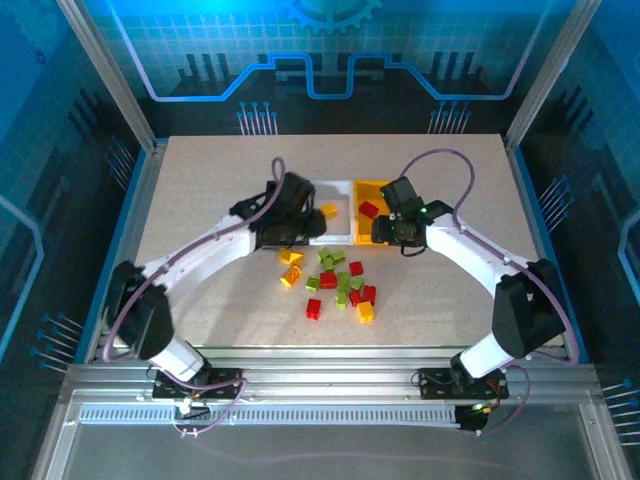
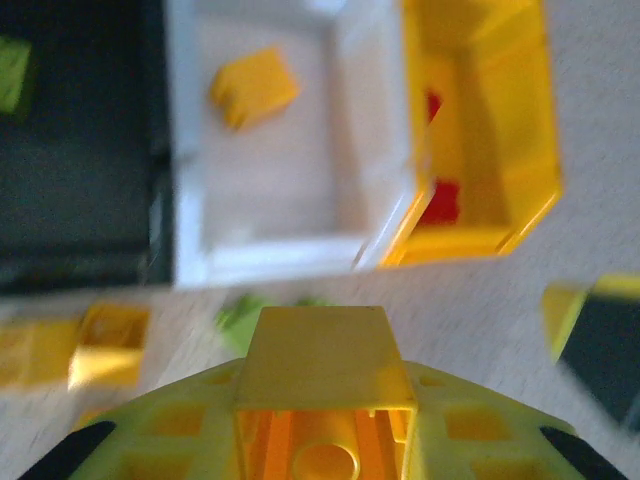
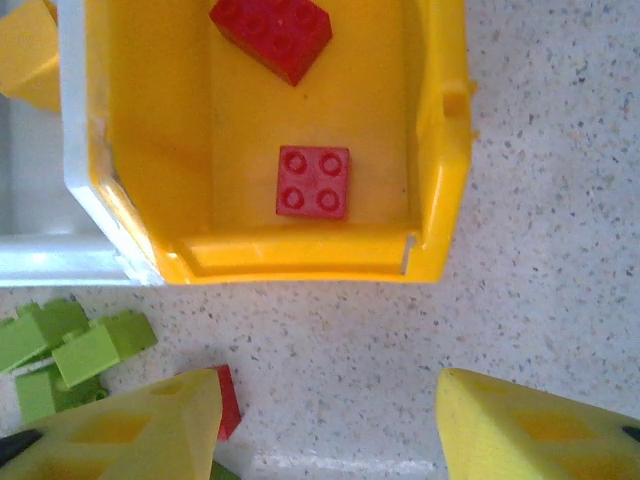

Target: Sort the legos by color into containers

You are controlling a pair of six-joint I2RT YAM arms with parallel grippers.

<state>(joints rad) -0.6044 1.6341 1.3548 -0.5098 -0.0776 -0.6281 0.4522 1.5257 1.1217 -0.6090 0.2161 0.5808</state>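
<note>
In the left wrist view my left gripper [image 2: 325,400] is shut on a yellow lego [image 2: 320,345], held just in front of the white container [image 2: 270,255], where another yellow lego [image 2: 253,88] lies. The black container [image 2: 80,180] sits to its left and has a green lego [image 2: 12,72] at its edge. The yellow container [image 3: 300,255] holds two red legos [image 3: 313,181]. My right gripper [image 3: 330,425] stands open over bare table just in front of it, with a red lego [image 3: 228,400] beside its left finger. From above, the left gripper [image 1: 290,232] and right gripper [image 1: 398,232] flank the containers.
Several loose red, green and yellow legos [image 1: 335,285] lie scattered on the table in front of the containers. Green legos [image 3: 70,350] sit left of my right gripper. Two yellow legos [image 2: 110,345] lie left of my left gripper. Metal posts frame the table.
</note>
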